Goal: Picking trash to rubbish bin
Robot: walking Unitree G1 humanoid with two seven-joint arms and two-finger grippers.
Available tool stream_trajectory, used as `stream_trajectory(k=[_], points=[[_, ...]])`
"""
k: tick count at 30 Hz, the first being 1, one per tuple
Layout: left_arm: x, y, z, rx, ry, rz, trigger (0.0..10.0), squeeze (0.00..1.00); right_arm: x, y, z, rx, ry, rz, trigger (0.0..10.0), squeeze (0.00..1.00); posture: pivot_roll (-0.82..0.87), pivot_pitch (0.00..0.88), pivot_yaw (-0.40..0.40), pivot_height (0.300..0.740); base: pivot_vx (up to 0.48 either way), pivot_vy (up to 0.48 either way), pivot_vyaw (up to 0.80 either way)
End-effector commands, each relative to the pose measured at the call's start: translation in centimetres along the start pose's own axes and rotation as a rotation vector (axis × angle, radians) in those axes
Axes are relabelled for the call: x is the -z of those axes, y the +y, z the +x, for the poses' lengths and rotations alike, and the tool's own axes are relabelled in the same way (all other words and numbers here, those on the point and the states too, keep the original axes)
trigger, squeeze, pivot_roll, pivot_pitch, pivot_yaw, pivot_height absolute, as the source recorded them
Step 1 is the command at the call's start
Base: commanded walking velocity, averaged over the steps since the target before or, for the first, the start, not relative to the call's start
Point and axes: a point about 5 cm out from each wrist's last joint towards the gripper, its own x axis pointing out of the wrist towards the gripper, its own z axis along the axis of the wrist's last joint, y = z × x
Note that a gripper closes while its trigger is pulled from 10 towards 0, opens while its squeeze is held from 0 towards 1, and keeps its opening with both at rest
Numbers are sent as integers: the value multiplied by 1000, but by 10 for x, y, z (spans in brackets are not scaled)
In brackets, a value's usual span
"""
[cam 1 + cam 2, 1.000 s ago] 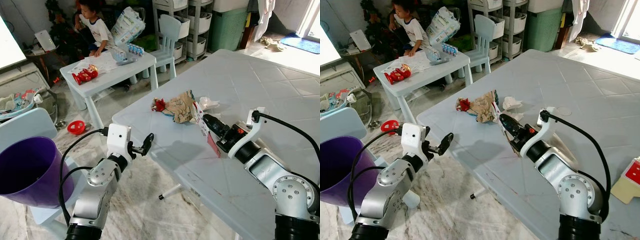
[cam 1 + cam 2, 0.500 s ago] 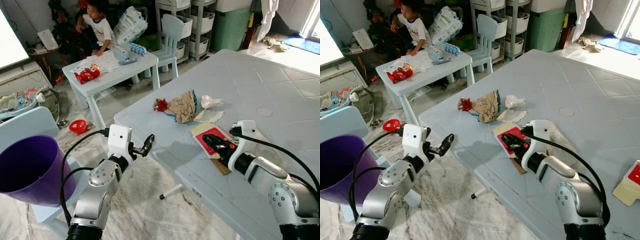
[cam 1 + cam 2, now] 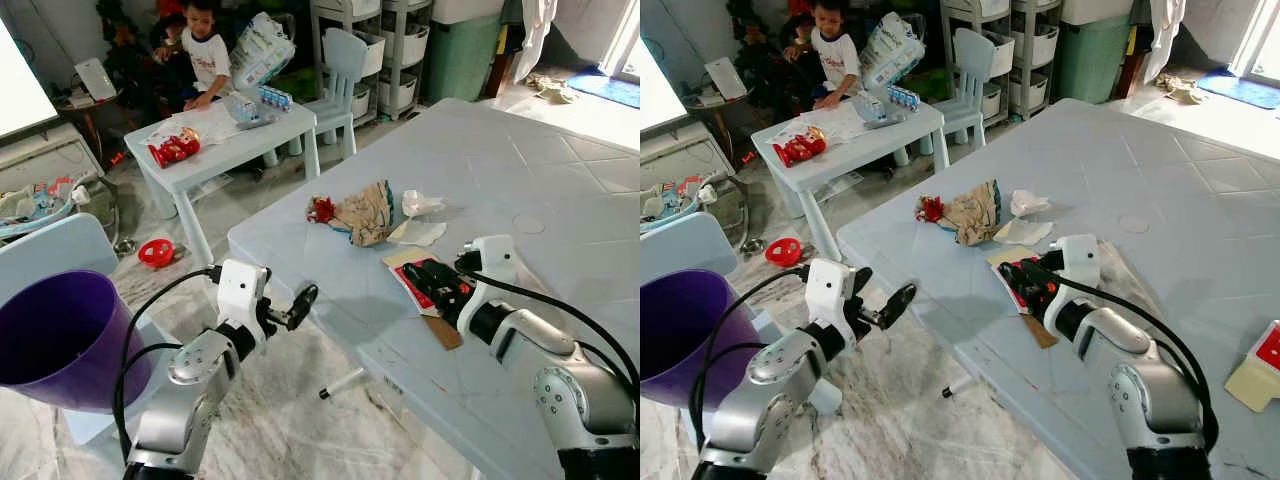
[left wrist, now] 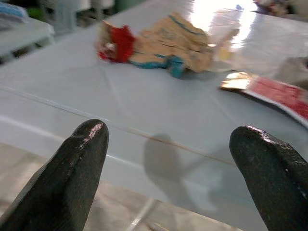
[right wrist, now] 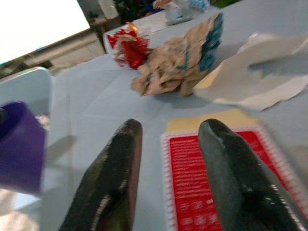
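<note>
- I'm looking at a big pale blue table (image 3: 520,180) in a cluttered living room, marble floor underneath, a table leg with a black foot showing below the table's near edge.
- Nearest to me, the purple bin (image 3: 55,335) stands off to my left on a pale blue chair; I can see into its mouth but can't make out anything inside.
- My left gripper (image 3: 295,307) hovers in the air just short of the table's edge, fingers spread apart, nothing in them.
- My right gripper (image 3: 435,280) is over the table, fingers parted, their tips right above the red packet (image 3: 418,277), which lies flat on the tabletop.
- Just beyond it, a white scrap of paper (image 3: 418,232), then the crumpled brown wrapper (image 3: 362,213) with a red tuft at one end.
- Farther back, a small white table (image 3: 215,130) with a red toy (image 3: 172,148) and a child seated behind it, and storage drawers (image 3: 385,50) by the wall.
</note>
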Motion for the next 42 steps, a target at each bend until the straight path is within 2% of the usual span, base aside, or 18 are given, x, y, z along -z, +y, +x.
stream_trajectory(k=[1, 7, 11, 12, 15, 17, 19, 25, 30, 33, 37, 40, 41, 42], points=[[-1, -4, -3, 51, 17, -7, 10000, 0, -1, -1, 3, 21, 8, -49, 10000, 1000, 10, 0, 43, 740, 0, 0, 0], [2, -17, -12, 205, 132, -76, 10000, 0, 6, -9, 2, 64, 67, -148, 10000, 1000, 9, 0, 41, 740, 0, 0, 0], [3, -18, -18, 248, 173, -93, 10000, 0, 7, -9, 2, 59, 83, -178, 10000, 1000, 8, 0, 40, 740, 0, 0, 0], [5, -17, -23, 270, 198, -79, 10000, 0, 6, -9, 1, 53, 99, -226, 10000, 1000, 9, 0, 40, 740, 0, 0, 0], [6, -12, -26, 258, 219, -51, 10000, 0, 5, -7, 1, 30, 115, -282, 10000, 1000, 8, 0, 40, 740, 0, 0, 0], [6, -11, -26, 252, 217, -52, 10000, 0, 5, -6, 1, 24, 120, -302, 10000, 1000, 9, 0, 39, 740, 0, 0, 0], [3, -10, -26, 248, 219, -60, 10000, 0, 5, -2, 0, 8, 131, -363, 10000, 1000, 9, 0, 39, 740, 0, 0, 0], [1, -13, -27, 265, 232, -65, 10000, 0, 6, 10, -7, -4, 128, -419, 10000, 1000, 4, 0, 38, 740, 0, 0, 0], [1, -13, -27, 266, 237, -61, 10000, 0, 12, 14, -5, 20, 143, -468, 10000, 1000, 4, 0, 39, 740, 0, 0, 0], [1, -14, -27, 263, 240, -56, 10000, 0, 16, 16, -3, 41, 148, -440, 10000, 1000, 12, 0, 39, 740, 0, 0, 0], [1, -14, -28, 259, 238, -54, 10000, 0, 27, 13, -1, 82, 175, -448, 10000, 1000, 15, 0, 38, 740, 0, 0, 0], [0, -14, -27, 255, 233, -53, 10000, 0, 40, 4, 1, 155, 218, -463, 10000, 1000, 20, 0, 33, 740, 0, 0, 0], [1, -15, -27, 253, 234, -53, 10000, 0, 43, 0, 2, 189, 225, -490, 10000, 322, 22, 0, 32, 740, 0, 0, 0], [1, -15, -27, 253, 234, -53, 10000, 0, 43, 0, 2, 189, 225, -490, 10000, 322, 22, 0, 32, 740, 0, 0, 0]])
